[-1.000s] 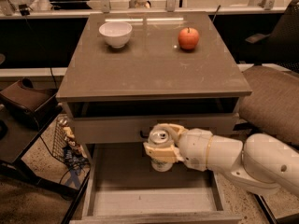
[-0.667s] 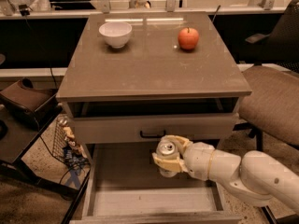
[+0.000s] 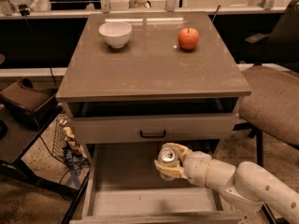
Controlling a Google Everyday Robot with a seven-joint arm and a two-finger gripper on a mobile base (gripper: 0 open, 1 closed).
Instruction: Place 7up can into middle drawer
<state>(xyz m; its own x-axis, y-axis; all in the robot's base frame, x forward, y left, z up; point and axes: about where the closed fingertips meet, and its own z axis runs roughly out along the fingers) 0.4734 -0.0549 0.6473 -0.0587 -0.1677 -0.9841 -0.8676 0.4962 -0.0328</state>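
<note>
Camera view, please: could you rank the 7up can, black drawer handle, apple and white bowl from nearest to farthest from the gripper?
1. 7up can: held in the gripper, over the open middle drawer.
2. Black handle: just above, on the drawer front.
3. Apple: back right of the tabletop.
4. White bowl: tabletop, back left.

Plastic gripper [image 3: 164, 164] over matt middle drawer [image 3: 122, 169] clasps metal 7up can [image 3: 167, 156].

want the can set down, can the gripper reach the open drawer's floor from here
Probably yes: the gripper, shut on the can, hangs over the open drawer, with bare floor beneath and nothing between.
</note>
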